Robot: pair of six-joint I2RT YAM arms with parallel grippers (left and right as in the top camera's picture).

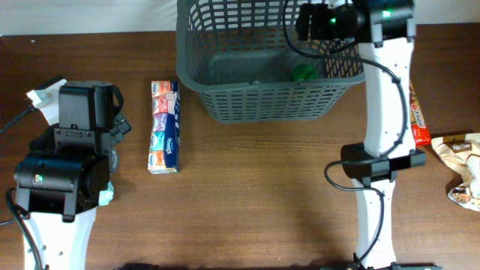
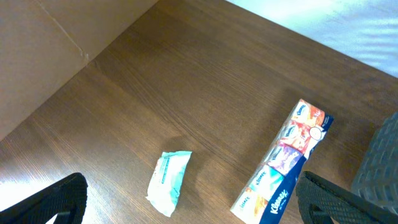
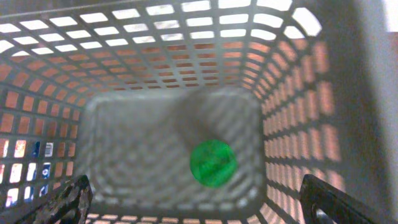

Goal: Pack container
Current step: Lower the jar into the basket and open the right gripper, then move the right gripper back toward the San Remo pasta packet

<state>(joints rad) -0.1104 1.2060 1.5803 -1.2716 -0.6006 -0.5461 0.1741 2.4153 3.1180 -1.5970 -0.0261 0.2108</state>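
The dark grey slotted container (image 1: pixel 225 97) stands at the back middle of the table. A green round item (image 1: pixel 303 73) lies on its bottom near the right wall; it also shows in the right wrist view (image 3: pixel 213 163). My right gripper (image 3: pixel 199 202) is open and empty above the container (image 3: pixel 155 74). My left gripper (image 2: pixel 193 202) is open and empty above the table at the left, over a small teal-and-white packet (image 2: pixel 169 181) and next to a long Kleenex tissue pack (image 2: pixel 283 165), which also shows in the overhead view (image 1: pixel 165 126).
A red-and-white snack bar (image 1: pixel 418 116) and a crumpled cream bag (image 1: pixel 465 166) lie at the right edge. The white piece by the left gripper is part of the arm. The teal packet peeks out beside the left arm (image 1: pixel 107 196).
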